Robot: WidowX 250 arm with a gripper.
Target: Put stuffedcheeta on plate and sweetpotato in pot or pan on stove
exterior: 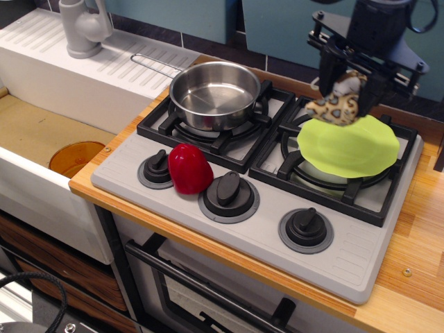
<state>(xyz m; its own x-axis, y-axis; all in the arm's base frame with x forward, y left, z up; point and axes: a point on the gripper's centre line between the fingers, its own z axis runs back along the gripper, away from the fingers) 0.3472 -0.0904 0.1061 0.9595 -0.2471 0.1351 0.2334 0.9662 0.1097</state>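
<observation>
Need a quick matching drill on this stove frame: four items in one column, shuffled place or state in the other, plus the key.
Things:
1. stuffed cheetah
2. red pepper
3. steel pan
4. lime-green plate

Places or states:
A. empty, on the rear left burner
B. held in the gripper, above the plate's rear edge
C. on the grey panel between two knobs
D. lying on the right burner grate

Pairs: 1-B, 2-C, 3-A, 4-D
</observation>
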